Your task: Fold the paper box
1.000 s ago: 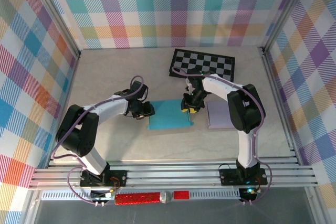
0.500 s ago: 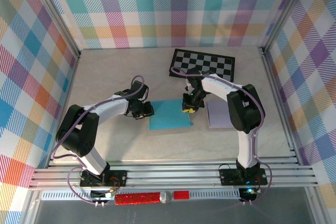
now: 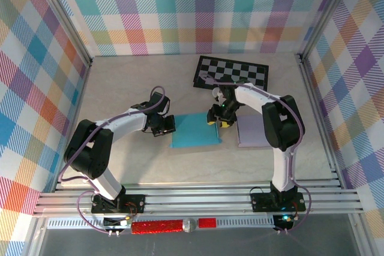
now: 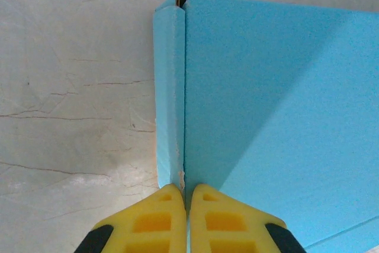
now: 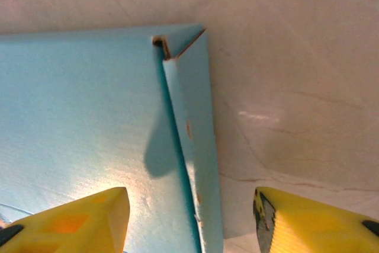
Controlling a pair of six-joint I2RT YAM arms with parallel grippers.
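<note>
The paper box (image 3: 193,130) is a flat light-blue sheet lying mid-table, with a narrow side flap raised along each short edge. My left gripper (image 3: 169,125) sits at its left edge. In the left wrist view the yellow fingers (image 4: 157,217) are pressed together on the near end of the upright left flap (image 4: 169,87), beside the box panel (image 4: 266,87). My right gripper (image 3: 219,122) hovers at the right edge. In the right wrist view the right gripper (image 5: 192,220) stands open, straddling the right flap (image 5: 192,117) without touching it, with the box panel (image 5: 77,117) to the left.
A black-and-white checkerboard mat (image 3: 233,74) lies at the back, just behind the right arm. A pale lavender sheet (image 3: 253,131) lies right of the box. Plaid walls and metal rails (image 3: 312,88) bound the pale table (image 3: 120,88).
The right gripper has opened and let go of the right flap, shifting slightly back and right. The left gripper has closed tighter on the left flap. The box has stayed put.
</note>
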